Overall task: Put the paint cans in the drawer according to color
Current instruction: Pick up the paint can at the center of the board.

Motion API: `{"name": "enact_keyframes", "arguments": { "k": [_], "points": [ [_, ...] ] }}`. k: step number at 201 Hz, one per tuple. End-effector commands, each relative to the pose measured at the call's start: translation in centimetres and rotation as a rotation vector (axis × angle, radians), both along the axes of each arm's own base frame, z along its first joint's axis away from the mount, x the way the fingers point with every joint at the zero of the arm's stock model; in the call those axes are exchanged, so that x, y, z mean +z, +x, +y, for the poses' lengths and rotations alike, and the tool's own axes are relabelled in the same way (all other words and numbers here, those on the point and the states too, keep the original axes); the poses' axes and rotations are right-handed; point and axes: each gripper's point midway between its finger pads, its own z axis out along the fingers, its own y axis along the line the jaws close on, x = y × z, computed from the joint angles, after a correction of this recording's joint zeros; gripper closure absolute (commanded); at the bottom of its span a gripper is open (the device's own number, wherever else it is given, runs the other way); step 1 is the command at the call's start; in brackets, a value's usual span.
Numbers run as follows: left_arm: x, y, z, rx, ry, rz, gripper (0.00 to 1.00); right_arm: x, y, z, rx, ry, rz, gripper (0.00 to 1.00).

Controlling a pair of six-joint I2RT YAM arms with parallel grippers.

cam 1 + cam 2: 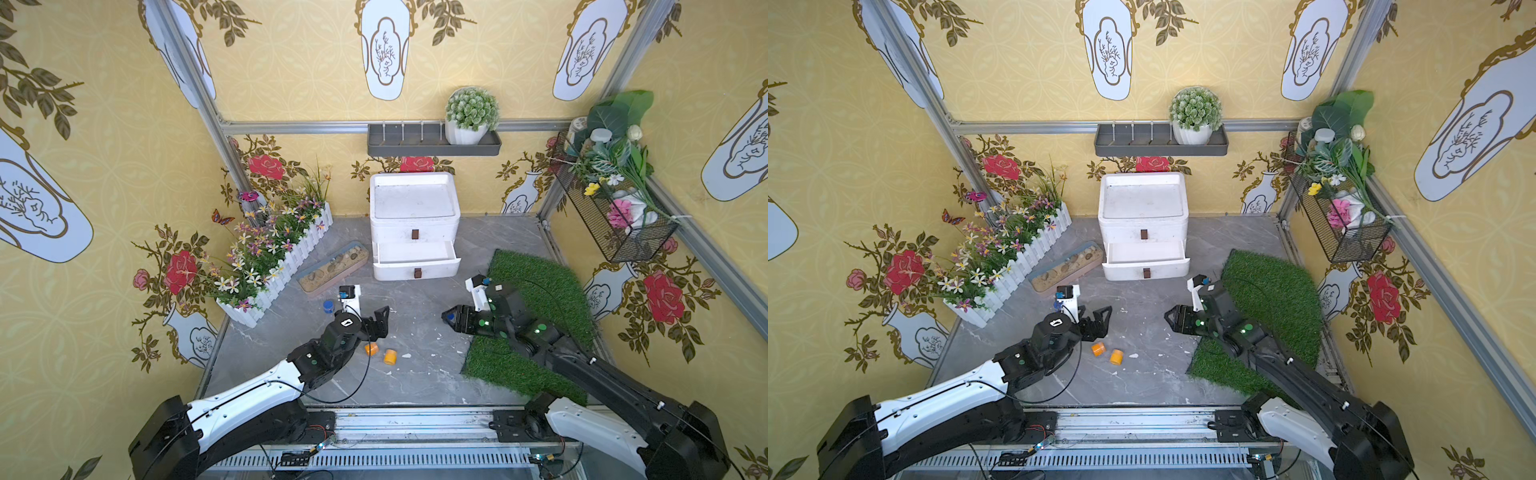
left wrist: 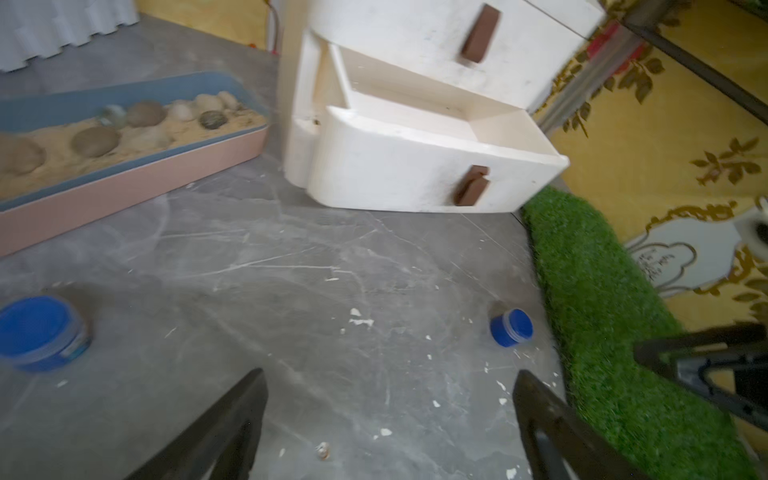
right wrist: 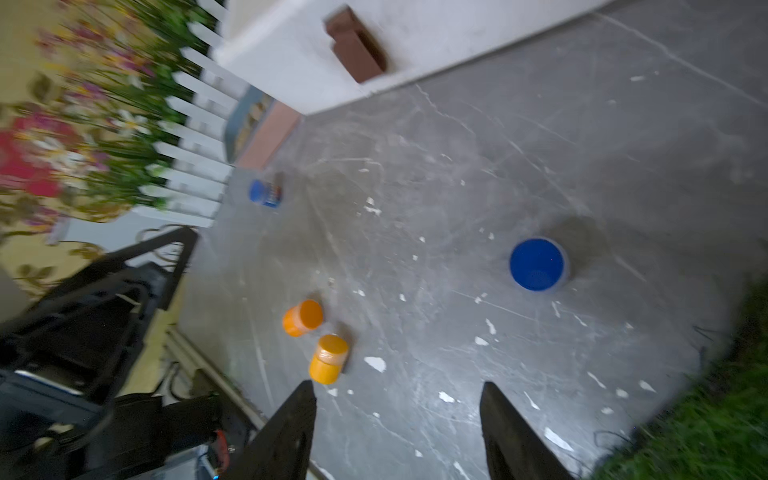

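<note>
Two orange paint cans (image 1: 371, 349) (image 1: 390, 356) lie on their sides on the grey floor, just in front of my left gripper (image 1: 381, 324), which is open and empty. One blue paint can (image 1: 328, 306) stands near the white fence. Another blue paint can (image 3: 537, 264) stands upright just ahead of my right gripper (image 3: 397, 395), whose jaws are open with nothing between them. In a top view this blue can (image 1: 450, 317) shows right at the right fingertips. The white cabinet's lower drawer (image 1: 395, 270) is pulled out and looks empty. The upper drawer is shut.
A pink and blue tray of sand and stones (image 1: 332, 266) lies left of the drawer. A white fence with flowers (image 1: 282, 266) runs along the left. A green grass mat (image 1: 540, 291) lies under the right arm. White flecks dot the floor.
</note>
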Motion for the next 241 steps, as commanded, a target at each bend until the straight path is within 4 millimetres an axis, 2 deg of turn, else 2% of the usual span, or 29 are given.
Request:
{"name": "enact_keyframes", "arguments": {
  "k": [1, 23, 43, 89, 114, 117, 124, 168, 202, 241],
  "points": [
    [-0.3, 0.6, 2.1, 0.094, -0.150, 0.014, 0.06, -2.8, 0.0, -3.6, -0.060, -0.343, 0.044, 0.29],
    [-1.4, 1.1, 3.9, 0.142, -0.158, 0.032, 0.03, -3.4, 1.4, -3.4, -0.048, -0.433, 0.082, 0.23],
    [-2.1, 1.7, 4.9, 0.175, -0.156, 0.057, 0.00, -3.7, 3.1, -2.6, -0.024, -0.464, 0.098, 0.22],
    [-1.0, 3.3, 5.4, 0.161, -0.099, 0.043, 0.00, -5.6, 6.4, -0.7, 0.012, -0.482, 0.185, 0.23],
    [-0.4, 3.6, 5.7, 0.155, -0.073, 0.026, 0.00, -7.2, 6.7, -1.0, -0.006, -0.509, 0.228, 0.26],
    [-0.4, 4.0, 6.4, 0.181, -0.073, 0.023, 0.00, -7.4, 6.8, -1.1, -0.008, -0.510, 0.231, 0.26],
    [-0.3, 4.1, 6.7, 0.188, -0.073, 0.018, 0.00, -7.8, 6.7, -1.1, -0.009, -0.511, 0.242, 0.27],
    [-0.2, 5.0, 7.4, 0.192, -0.077, 0.015, 0.00, -10.1, 6.7, -1.5, -0.022, -0.519, 0.300, 0.32],
    [-0.5, 5.5, 7.1, 0.176, -0.077, 0.029, 0.00, -10.8, 7.1, -1.5, -0.025, -0.531, 0.312, 0.41],
    [-0.4, 5.6, 7.1, 0.170, -0.073, 0.030, 0.00, -11.5, 7.6, -1.8, -0.031, -0.541, 0.330, 0.43]
  ]
}}
